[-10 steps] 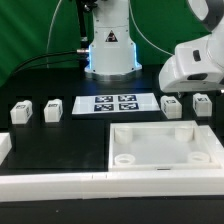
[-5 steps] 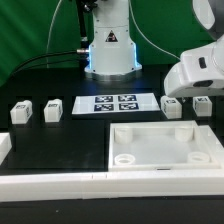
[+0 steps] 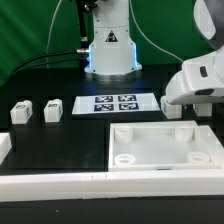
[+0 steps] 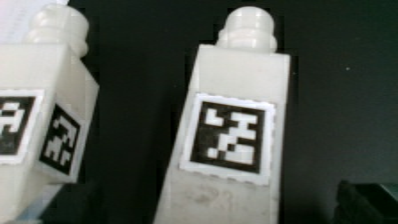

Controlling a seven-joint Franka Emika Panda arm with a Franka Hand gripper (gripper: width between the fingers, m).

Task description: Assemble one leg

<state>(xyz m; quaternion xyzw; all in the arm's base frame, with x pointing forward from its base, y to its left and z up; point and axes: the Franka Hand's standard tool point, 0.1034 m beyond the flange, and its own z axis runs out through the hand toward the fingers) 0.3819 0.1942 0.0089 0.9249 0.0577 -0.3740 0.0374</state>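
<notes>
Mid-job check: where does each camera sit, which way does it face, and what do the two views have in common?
Exterior view: off the arm, facing the robot base across the black table; the base and the arm's end, at that view's right, show.
Wrist view: on the wrist, close over one leg and a second leg; the gripper's dark fingers show at the bottom corners.
Shared: the black table; probably these legs, hidden under the arm's end in the exterior view.

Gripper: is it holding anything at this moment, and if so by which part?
No hold shows. In the wrist view one leg and another leg lie side by side on the black table, and nothing is seen clamping either.
</notes>
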